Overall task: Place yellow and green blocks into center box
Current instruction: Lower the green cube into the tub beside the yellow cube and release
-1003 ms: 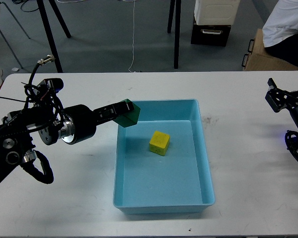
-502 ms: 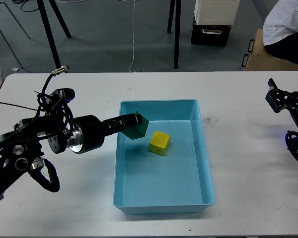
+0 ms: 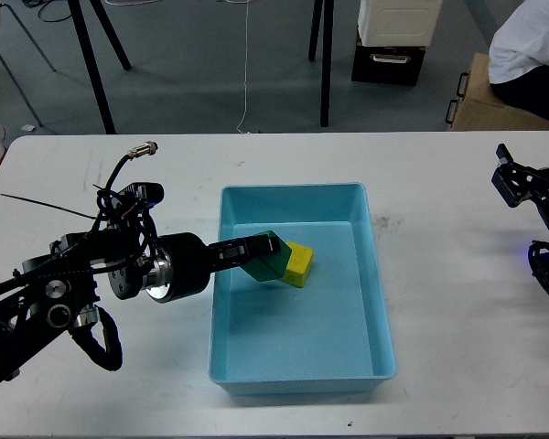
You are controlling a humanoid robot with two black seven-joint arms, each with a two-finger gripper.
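Note:
The light blue tray (image 3: 375, 274) sits at the table's middle. The yellow block (image 3: 299, 263) rests on its bottom in the middle of the far part. My left gripper (image 3: 256, 252) reaches over the tray's left wall and is shut on the green block (image 3: 268, 260), holding it low inside the tray, right beside the yellow block and partly in front of it. My right gripper (image 3: 517, 183) is at the right edge of the table, far from the tray; its fingers cannot be told apart.
The white table (image 3: 457, 320) has a far edge toward tripod legs (image 3: 325, 64) and a cardboard box (image 3: 480, 101). A person in white sits at the back right. Cables loop over my left arm (image 3: 119, 274).
My left gripper has moved right and down with the green block, from above the tray's left wall to low inside the tray next to the yellow block. The right arm has not moved.

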